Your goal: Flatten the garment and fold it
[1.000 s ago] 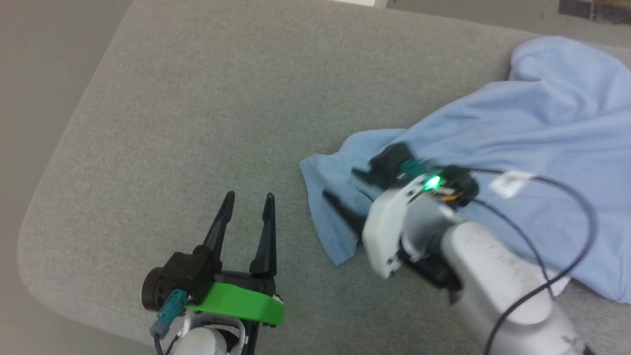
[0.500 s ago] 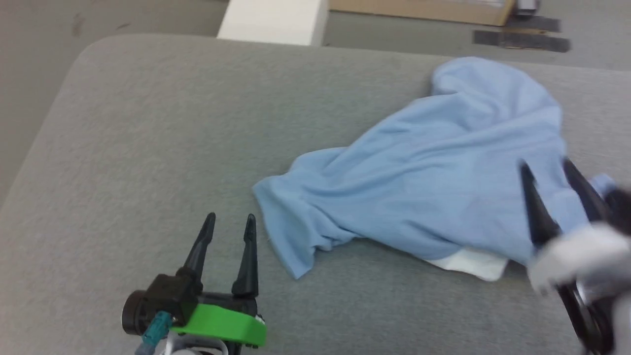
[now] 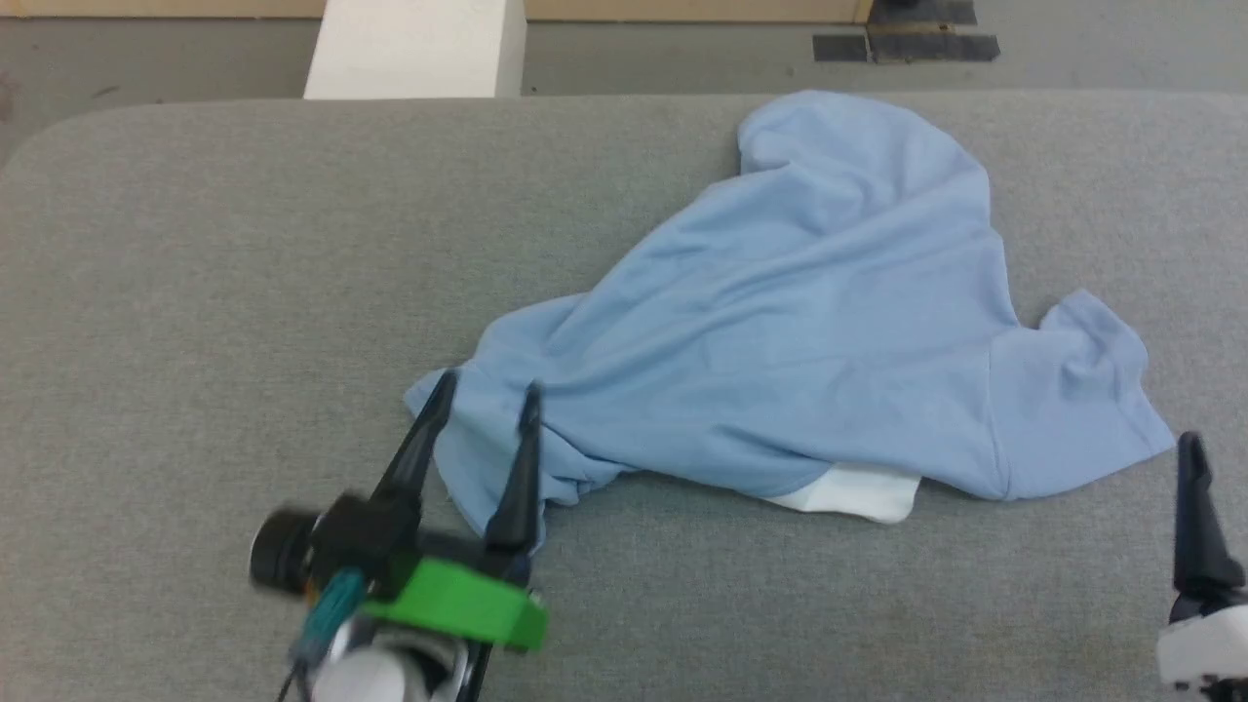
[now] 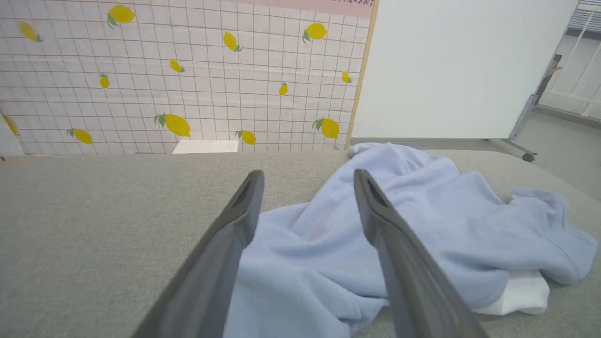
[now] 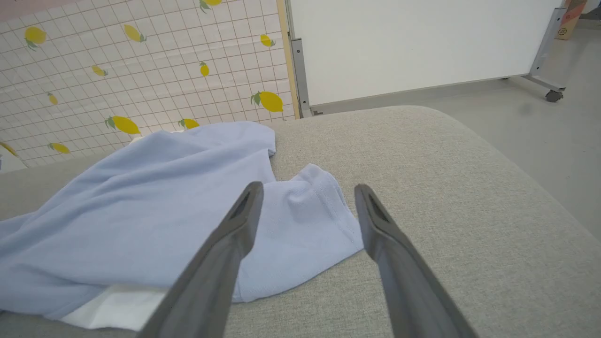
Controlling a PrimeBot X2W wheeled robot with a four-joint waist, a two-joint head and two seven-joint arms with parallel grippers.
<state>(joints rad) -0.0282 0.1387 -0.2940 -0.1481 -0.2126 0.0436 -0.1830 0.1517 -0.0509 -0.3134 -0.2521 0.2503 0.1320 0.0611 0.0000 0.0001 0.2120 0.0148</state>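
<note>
Grey fabric-covered bench (image 3: 244, 244), rounded corners, nothing on it but the garment (image 3: 809, 322). Garment is light blue, crumpled, lying centre-right on the bench; one sleeve (image 3: 1082, 390) is splayed to the right and a white inner panel (image 3: 848, 492) pokes out at the near edge. Left jaws spread, hovering at the garment's left end with cloth seen between the two fingers (image 4: 225, 263); contact cannot be told. Right jaws spread, high over the bench's right side, just beside the sleeve, holding nothing. Room: lemon-print grid wall panel (image 4: 188, 70), white board (image 5: 413, 42) on a wheeled frame, grey floor (image 5: 540, 141), white block (image 3: 414, 49) beyond the far edge, dark tape (image 3: 907, 44) on the floor.
</note>
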